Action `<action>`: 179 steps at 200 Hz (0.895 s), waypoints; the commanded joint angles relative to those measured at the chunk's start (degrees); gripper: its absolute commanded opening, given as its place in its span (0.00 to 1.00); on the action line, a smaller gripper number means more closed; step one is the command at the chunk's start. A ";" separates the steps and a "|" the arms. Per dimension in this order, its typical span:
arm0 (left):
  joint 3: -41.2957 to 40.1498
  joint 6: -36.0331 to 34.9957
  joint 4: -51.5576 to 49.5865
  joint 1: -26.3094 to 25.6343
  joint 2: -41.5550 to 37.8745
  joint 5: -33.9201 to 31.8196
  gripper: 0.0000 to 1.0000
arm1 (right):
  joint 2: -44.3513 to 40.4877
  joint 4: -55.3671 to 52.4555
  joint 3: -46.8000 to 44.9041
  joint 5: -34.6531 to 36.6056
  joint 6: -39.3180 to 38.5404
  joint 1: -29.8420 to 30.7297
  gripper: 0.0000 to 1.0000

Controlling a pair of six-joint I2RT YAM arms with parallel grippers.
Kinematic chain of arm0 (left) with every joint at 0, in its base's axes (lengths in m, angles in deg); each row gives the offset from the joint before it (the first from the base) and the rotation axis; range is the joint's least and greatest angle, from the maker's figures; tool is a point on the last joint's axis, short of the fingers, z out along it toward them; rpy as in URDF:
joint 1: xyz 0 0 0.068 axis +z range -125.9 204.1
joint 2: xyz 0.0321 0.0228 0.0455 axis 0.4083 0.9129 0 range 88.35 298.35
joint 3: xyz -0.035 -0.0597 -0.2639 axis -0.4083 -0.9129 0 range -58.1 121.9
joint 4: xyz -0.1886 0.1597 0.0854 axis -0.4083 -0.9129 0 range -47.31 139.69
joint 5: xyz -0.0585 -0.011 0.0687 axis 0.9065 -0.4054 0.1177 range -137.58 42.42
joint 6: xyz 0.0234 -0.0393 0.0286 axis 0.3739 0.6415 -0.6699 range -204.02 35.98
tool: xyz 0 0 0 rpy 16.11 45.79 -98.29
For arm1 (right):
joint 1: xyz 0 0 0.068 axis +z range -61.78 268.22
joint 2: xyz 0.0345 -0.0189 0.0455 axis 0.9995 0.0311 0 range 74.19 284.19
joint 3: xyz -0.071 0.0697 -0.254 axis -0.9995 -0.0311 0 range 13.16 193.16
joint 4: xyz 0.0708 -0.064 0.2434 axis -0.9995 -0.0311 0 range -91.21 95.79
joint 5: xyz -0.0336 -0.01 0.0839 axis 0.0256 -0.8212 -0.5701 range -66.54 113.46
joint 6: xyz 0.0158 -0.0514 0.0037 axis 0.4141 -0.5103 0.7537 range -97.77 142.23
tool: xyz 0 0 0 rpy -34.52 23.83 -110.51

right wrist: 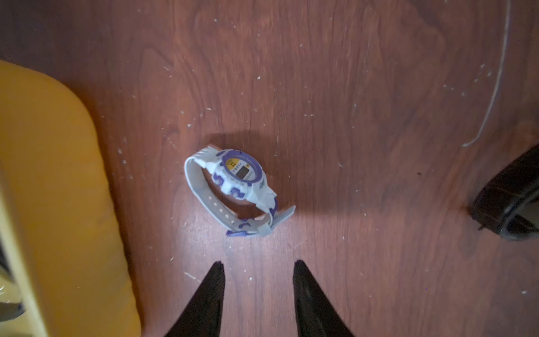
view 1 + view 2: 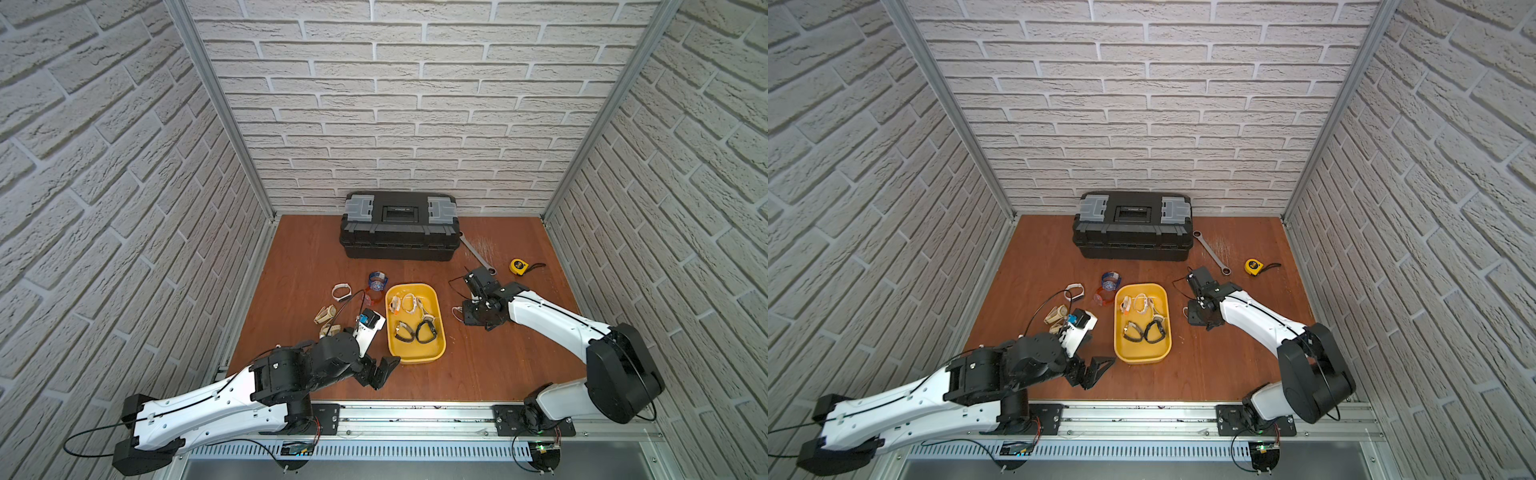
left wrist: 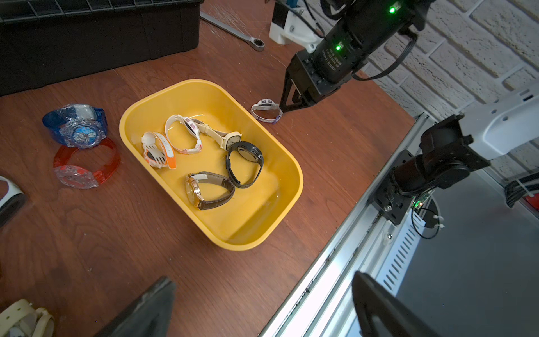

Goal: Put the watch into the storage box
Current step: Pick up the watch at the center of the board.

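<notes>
The watch (image 1: pixel 236 186) lies just ahead of the right pincer (image 1: pixel 258 262), part-open and empty, with the box (image 1: pixel 58 175) left of both.

The watch (image 1: pixel 234 182) is white-and-purple, the storage box (image 3: pixel 186 96) yellow.

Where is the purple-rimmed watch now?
Right wrist view: the purple-rimmed watch lies on the table beside the storage box, on the right arm's side, just ahead of the open right tool.
</notes>
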 commanded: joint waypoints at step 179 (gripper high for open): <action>-1.62 0.36 -0.26 0.56 -1.51 -0.95 0.98 | 1.10 2.28 2.66 1.04 -0.42 -1.44 0.02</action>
